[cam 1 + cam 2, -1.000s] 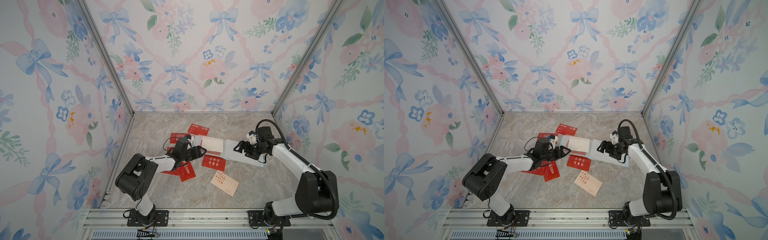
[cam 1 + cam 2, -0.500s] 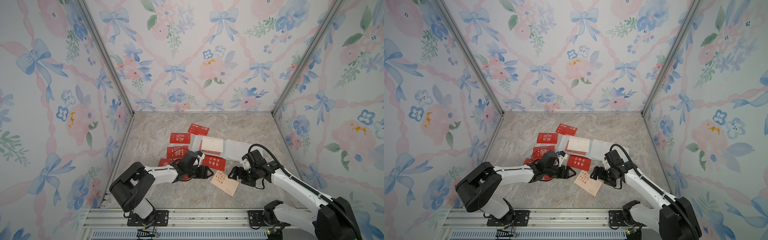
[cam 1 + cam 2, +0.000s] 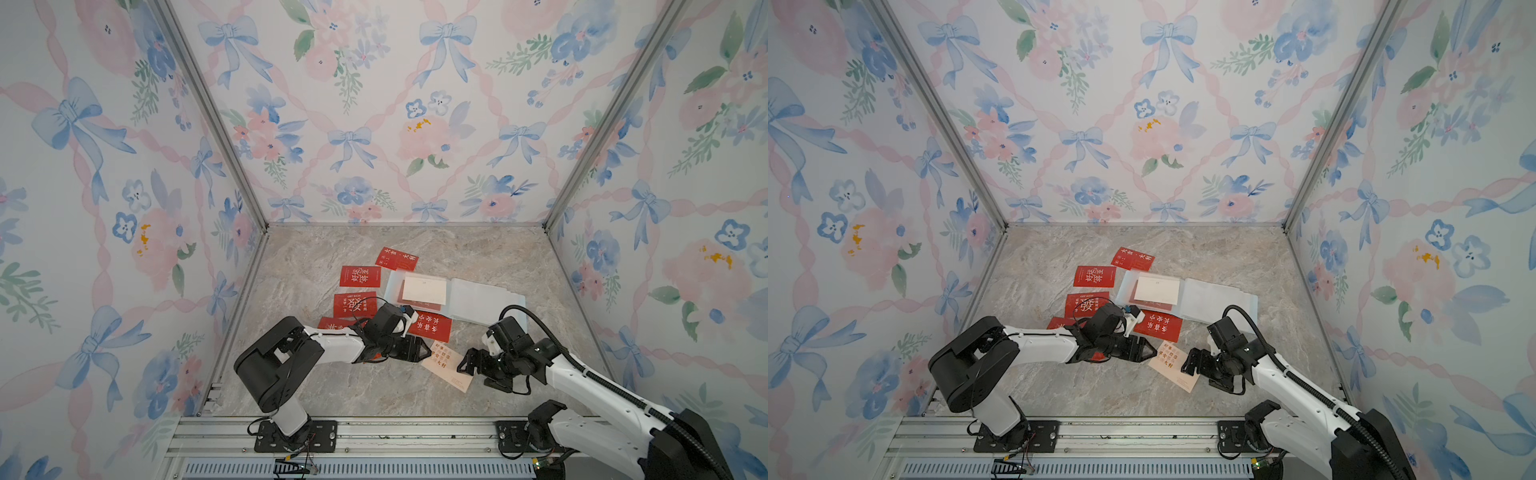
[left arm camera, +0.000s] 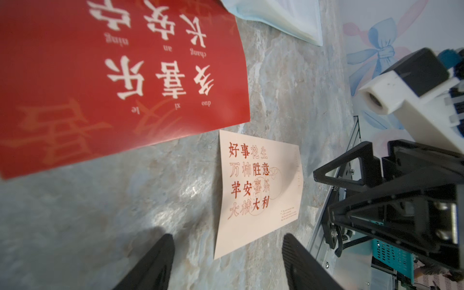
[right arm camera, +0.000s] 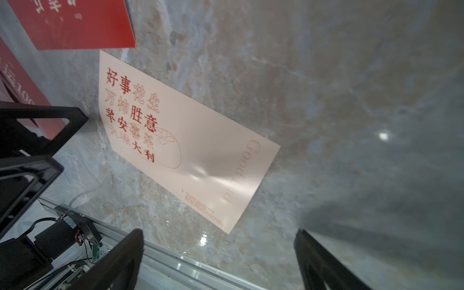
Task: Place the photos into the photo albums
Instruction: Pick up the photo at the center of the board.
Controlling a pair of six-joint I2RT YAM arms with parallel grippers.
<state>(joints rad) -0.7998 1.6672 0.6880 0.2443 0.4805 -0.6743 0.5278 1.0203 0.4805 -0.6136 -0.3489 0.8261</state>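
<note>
A cream photo point(image 3: 446, 366) point(image 3: 1172, 365) with orange-red characters lies flat near the table's front, between my two grippers. My left gripper point(image 3: 424, 352) point(image 4: 228, 237) is open and low, its fingers pointing at the card's left end. At the card's right end my right gripper point(image 3: 462, 365) point(image 5: 219, 232) is open and empty. The cream photo point(image 4: 258, 190) point(image 5: 180, 140) touches neither. The pale-blue photo album point(image 3: 484, 303) point(image 3: 1219, 300) lies open behind them. A whitish card point(image 3: 424, 289) lies on its left page. Several red photos point(image 3: 360, 276) lie left of the album.
One red photo point(image 3: 430, 326) point(image 4: 120, 75) lies just behind the cream one, and another point(image 3: 332, 323) is partly under my left arm. The front rail point(image 5: 175, 258) runs close by the card. Floral walls close in three sides.
Both arms have come forward: the right gripper left the album and dropped to the cream photo's right end, and the left gripper swung from the red photos to its left end.
</note>
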